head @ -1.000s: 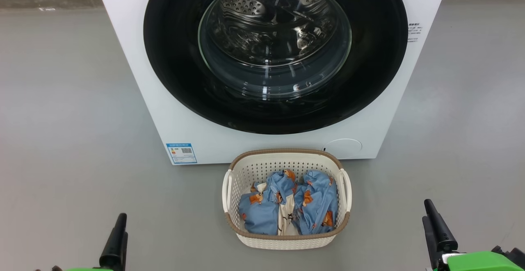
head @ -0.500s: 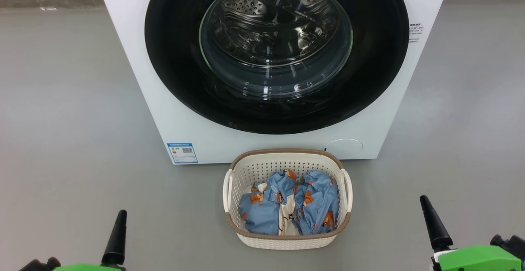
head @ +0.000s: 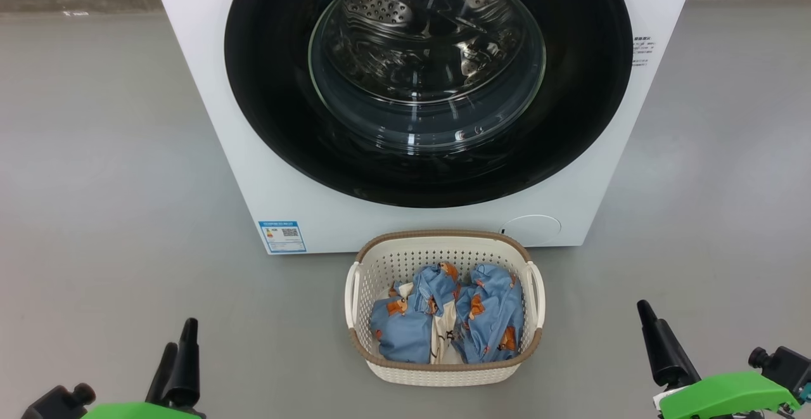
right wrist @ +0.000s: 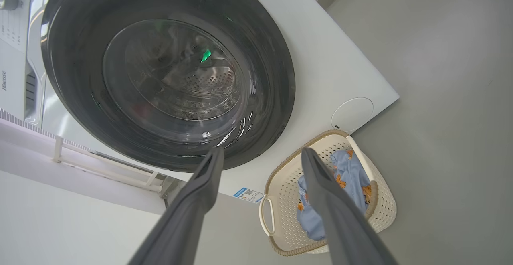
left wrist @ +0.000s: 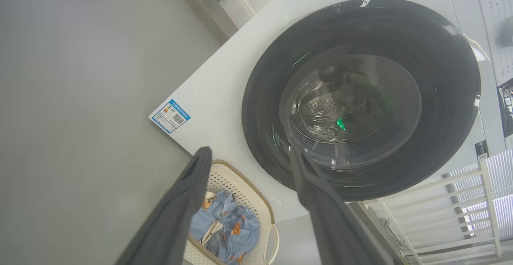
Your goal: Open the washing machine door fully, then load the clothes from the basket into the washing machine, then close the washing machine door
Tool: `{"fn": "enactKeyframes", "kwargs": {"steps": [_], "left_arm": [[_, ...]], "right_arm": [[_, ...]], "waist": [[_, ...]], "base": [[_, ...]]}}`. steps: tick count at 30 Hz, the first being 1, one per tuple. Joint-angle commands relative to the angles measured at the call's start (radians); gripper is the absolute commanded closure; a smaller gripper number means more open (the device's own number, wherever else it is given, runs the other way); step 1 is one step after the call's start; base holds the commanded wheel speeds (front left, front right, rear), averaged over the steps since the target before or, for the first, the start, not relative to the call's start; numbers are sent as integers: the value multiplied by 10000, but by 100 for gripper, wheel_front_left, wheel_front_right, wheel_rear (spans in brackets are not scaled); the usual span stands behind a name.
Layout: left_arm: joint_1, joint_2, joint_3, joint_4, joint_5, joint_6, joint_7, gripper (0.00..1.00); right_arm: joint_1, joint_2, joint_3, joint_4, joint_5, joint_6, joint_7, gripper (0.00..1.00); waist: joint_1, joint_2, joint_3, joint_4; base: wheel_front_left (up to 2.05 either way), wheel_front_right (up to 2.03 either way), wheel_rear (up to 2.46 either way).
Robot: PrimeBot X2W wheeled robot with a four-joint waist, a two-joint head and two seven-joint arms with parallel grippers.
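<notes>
The white washing machine fills the top of the head view. Its door, a glossy black rim around a clear glass porthole, lies shut against the front, and the steel drum shows through the glass. The cream basket stands on the floor just before it, holding the clothes, blue printed pieces and a white one. My left gripper is low at the left and my right gripper low at the right, both well apart from the basket. In the wrist views the left gripper and right gripper stand open and hold nothing.
Grey floor spreads on both sides of the machine. A blue label sticker and a round lower flap sit on the machine's lower front. A white slatted rack stands beside the machine.
The right gripper has drifted a little left and up in the head view. The left gripper has turned, so both its fingers now show. Door, basket and clothes have not moved.
</notes>
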Motion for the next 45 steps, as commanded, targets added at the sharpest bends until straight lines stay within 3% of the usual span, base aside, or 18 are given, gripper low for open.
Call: {"fn": "enactKeyframes", "kwargs": {"steps": [1, 29, 45], "left_arm": [[-283, 225, 156, -333, 288, -15, -101, 0], [-257, 508, -58, -653, 3663, -22, -926, 0], [-325, 684, -143, -868, 5347, -27, -1397, 0]], "right_arm": [[-427, -179, 177, -219, -273, 8, -104, 0], [-510, -568, 585, -242, -3647, 12, -922, 0], [-374, -715, 296, -416, -5485, 14, -1391, 0]], "waist": [[-1, 0, 2, 0], [-1, 0, 31, 6], [-1, 0, 164, -36]], "base": [[0, 0, 0], [0, 0, 0], [0, 0, 0]]}}
